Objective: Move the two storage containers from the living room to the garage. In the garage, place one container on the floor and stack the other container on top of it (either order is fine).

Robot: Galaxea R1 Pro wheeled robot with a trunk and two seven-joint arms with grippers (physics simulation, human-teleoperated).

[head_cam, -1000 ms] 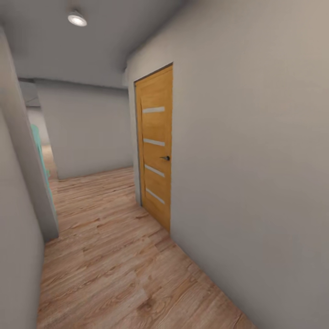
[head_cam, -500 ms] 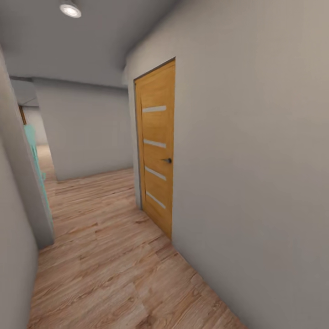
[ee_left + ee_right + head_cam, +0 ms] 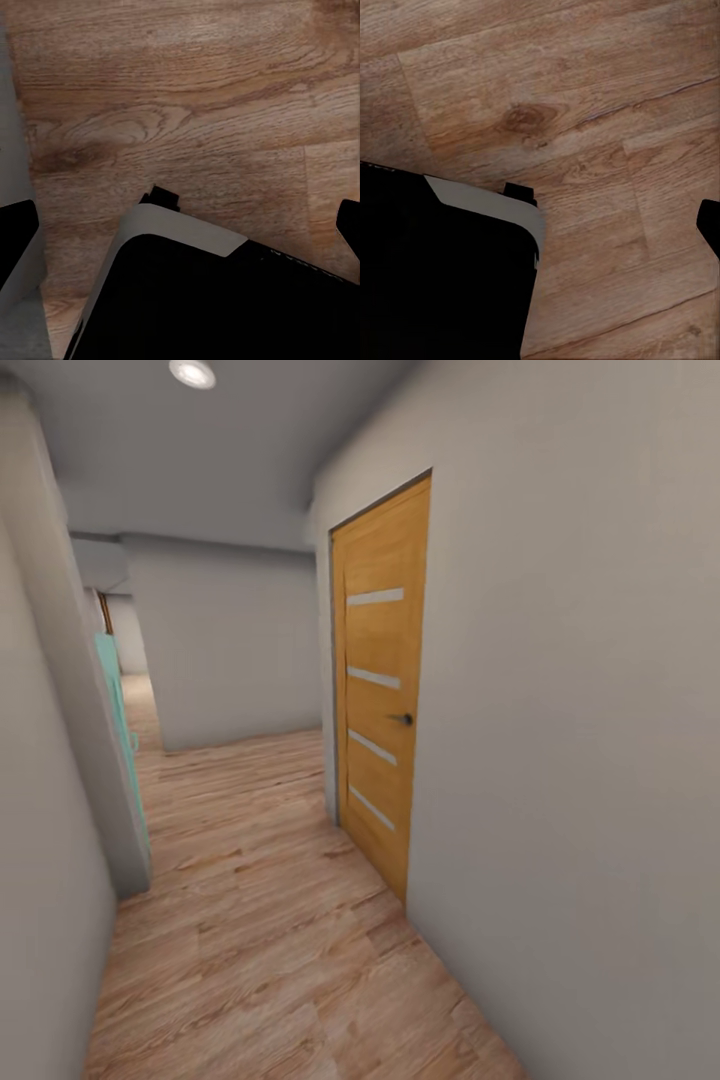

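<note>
head view — hallway, wooden door (image 3: 380, 690); left fingers (image 3: 16, 240) spread, right unclear.

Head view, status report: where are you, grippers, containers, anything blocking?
In a hallway on wood-plank floor. Both grippers open, holding nothing, pointing down at planks. Closed orange door on the right wall; teal object at the left corner; path ahead open.

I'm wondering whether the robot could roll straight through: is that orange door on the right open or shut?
Shut. The door sits flush in its frame in the wall, with no gap showing and its handle facing the hallway.
</note>
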